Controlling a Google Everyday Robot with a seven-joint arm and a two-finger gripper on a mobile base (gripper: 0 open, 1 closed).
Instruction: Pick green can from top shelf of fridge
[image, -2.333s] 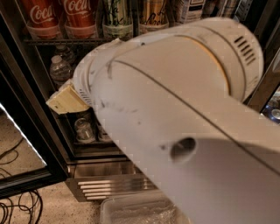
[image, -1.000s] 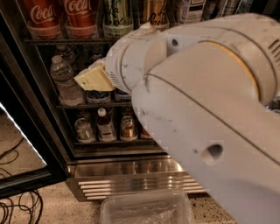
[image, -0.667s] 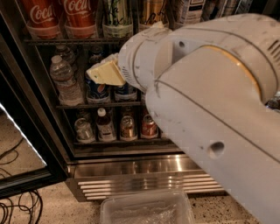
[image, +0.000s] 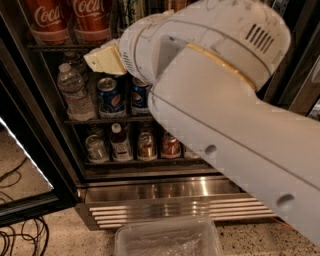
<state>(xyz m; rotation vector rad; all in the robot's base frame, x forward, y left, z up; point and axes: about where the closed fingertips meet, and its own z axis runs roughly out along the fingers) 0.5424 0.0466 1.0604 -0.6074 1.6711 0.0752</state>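
Standing on the top shelf (image: 55, 47) of the fridge (image: 150, 190) at the frame's top edge, the green can (image: 129, 7) is above and slightly right of the gripper (image: 102, 59), apart from it. Whether the gripper is parted or closed cannot be told. The bulky white arm (image: 225, 115) stretches from lower right to upper left, its gripper just above the Pepsi cans (image: 107, 95).

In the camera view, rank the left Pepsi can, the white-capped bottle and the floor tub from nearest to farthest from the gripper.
The gripper is at upper left.
1. left Pepsi can, just below it.
2. white-capped bottle, bottom shelf.
3. floor tub, lowest.
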